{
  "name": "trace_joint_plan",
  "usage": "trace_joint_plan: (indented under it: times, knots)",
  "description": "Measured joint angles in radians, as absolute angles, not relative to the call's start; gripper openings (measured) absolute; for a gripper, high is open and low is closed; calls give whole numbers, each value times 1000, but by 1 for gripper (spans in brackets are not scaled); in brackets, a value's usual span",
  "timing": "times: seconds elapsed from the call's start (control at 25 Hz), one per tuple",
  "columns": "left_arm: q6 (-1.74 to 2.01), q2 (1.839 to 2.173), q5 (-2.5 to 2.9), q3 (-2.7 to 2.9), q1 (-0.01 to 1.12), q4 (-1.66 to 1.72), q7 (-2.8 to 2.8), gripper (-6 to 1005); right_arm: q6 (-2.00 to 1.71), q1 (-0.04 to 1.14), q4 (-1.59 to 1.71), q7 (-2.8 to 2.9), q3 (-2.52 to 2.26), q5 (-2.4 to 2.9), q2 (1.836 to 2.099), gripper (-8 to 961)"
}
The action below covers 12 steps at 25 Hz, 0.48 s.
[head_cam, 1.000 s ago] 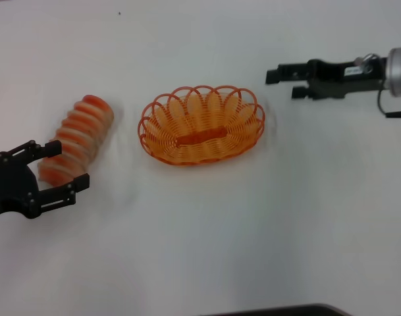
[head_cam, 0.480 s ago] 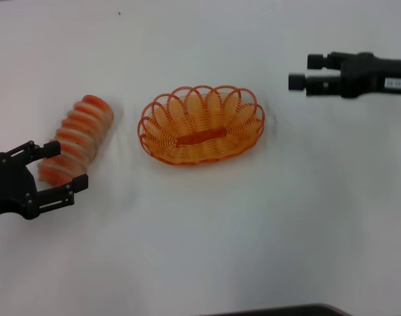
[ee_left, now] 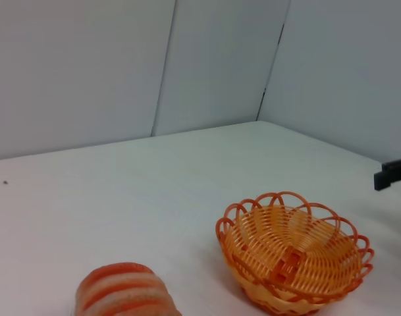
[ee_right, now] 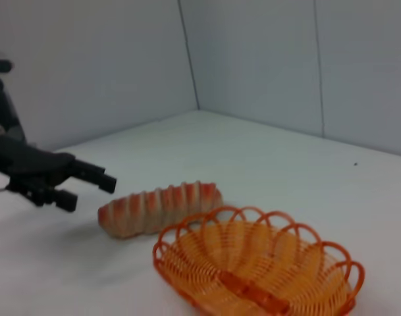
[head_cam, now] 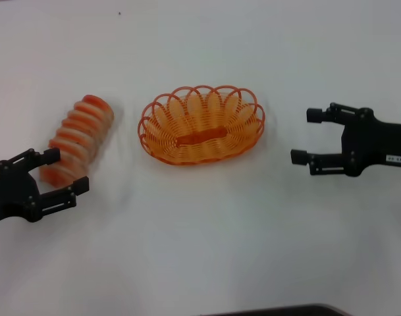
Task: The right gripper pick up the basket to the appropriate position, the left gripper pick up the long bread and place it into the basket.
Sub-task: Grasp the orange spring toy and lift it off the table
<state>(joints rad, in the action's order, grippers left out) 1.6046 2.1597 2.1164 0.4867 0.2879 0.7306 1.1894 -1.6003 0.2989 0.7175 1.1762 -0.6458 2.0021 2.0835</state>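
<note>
Orange basket (head_cam: pixel 201 125) sits ungrasped; my right gripper (head_cam: pixel 304 136) hangs open beside it, and must close on its rim. Left gripper (head_cam: pixel 63 172), open, waits at the bread (head_cam: pixel 76 138).

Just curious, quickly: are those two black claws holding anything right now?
Left gripper: open, empty, at the near end of the long bread.
Right gripper: open, empty, beside the basket.
</note>
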Motion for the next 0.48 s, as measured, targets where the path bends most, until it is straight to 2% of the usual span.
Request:
trace_joint_plan:
  times: [0.48]
  knots:
    - [1591,2158,2117,480,288,702,1183,867,-1587,309,753,1115,-641,2060,2083,947]
